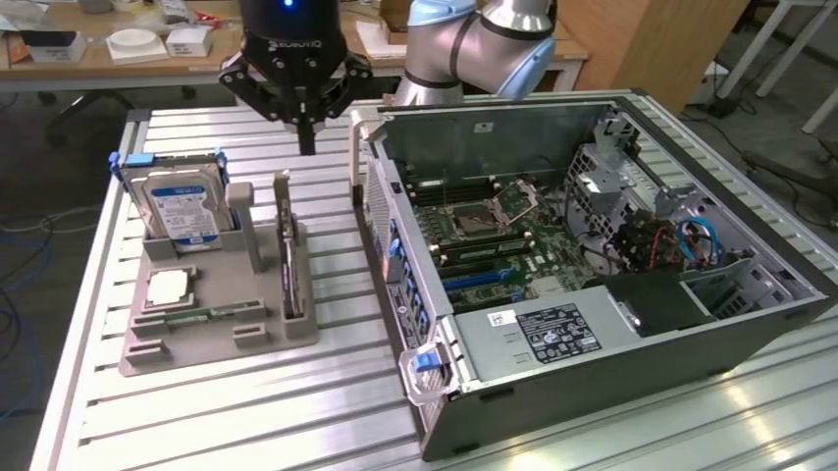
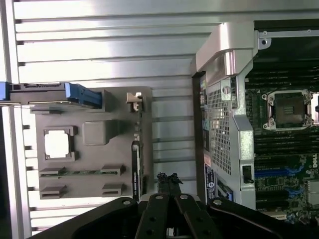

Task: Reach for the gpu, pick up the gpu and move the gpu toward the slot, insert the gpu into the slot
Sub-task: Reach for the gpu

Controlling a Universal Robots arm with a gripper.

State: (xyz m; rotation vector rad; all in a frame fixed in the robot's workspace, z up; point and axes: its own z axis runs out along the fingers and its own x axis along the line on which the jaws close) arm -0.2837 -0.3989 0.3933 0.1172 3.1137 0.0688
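One gpu (image 1: 287, 265) — thin dark rectangular circuit card, silvery bracket — stands on edge in the grey plastic holder (image 1: 262, 339), seemingly for easy grasping; my black gripper (image 1: 308, 137) hovers near, closed, empty.

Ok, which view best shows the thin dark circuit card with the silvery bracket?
The exterior view: the thin dark circuit card stands on edge in the grey holder tray, its height and bracket visible. The wrist view looks down on its top edge, a narrow strip.
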